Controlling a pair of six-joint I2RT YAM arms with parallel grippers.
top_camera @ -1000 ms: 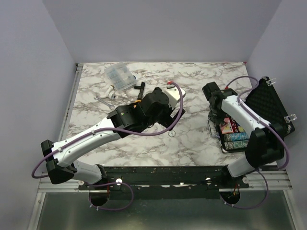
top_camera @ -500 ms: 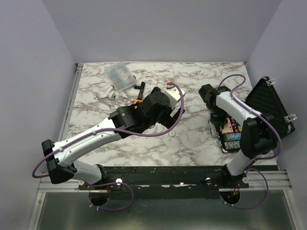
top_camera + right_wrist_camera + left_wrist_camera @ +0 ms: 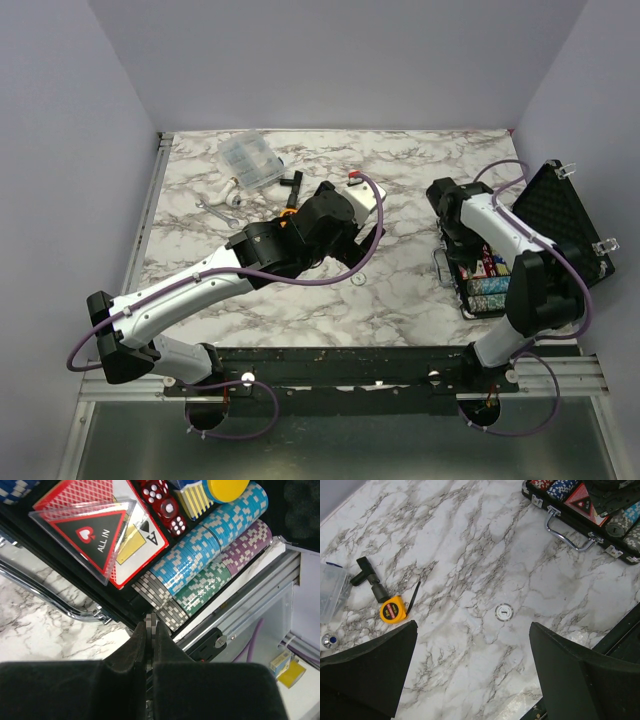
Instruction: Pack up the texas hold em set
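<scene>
Marble table [image 3: 400, 200], open black briefcase [image 3: 556, 218] at right, long axis near-to-far, handle [image 3: 570, 532] leftward, right gripper [image 3: 149, 622] closed tight above its chip rows [image 3: 200, 565], left gripper [image 3: 472, 626] wide.

On the marbled worktop [image 3: 470, 540] a yellow tape measure [image 3: 393, 609] lies just beside a black T-shaped tool [image 3: 369, 579], with a clear plastic compartment box [image 3: 248, 160] and a white fitting [image 3: 232, 190] nearby.

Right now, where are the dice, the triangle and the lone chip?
dice [image 3: 164, 506]: right wrist view, spotted top face
triangle [image 3: 92, 532]: right wrist view, black middle
lone chip [image 3: 503, 612]: left wrist view, its middle
</scene>
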